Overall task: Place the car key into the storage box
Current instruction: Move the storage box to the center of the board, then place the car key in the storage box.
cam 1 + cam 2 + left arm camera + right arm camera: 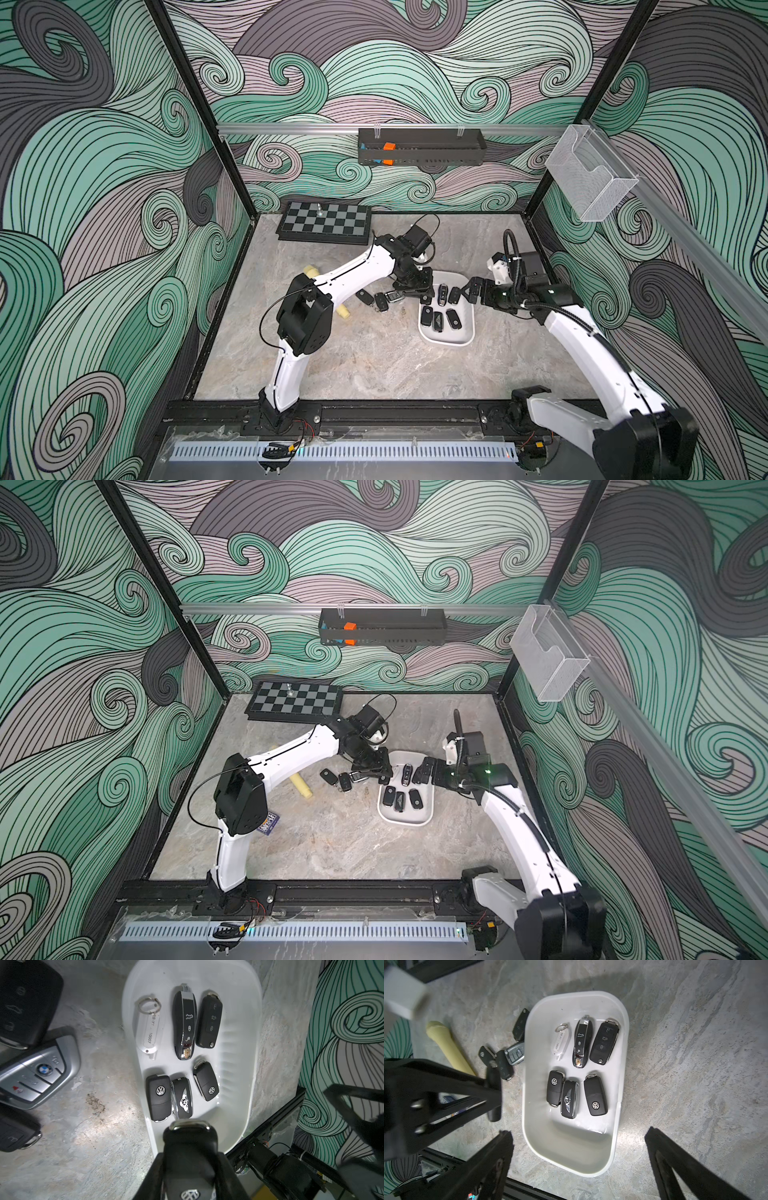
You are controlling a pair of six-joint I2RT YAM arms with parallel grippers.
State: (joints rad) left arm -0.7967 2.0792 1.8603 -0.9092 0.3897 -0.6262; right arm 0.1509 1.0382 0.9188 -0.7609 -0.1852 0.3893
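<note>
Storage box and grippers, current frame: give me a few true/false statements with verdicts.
1. The left gripper is shut on a black VW key. True.
2. The right gripper grips a key. False: the right gripper is wide open and empty.
3. A Bentley key lies in the storage box. True.
4. The silver BMW key lies in the storage box. False: the silver BMW key lies on the table beside the box.
5. A white key tag on a ring lies in the storage box. True.
</note>
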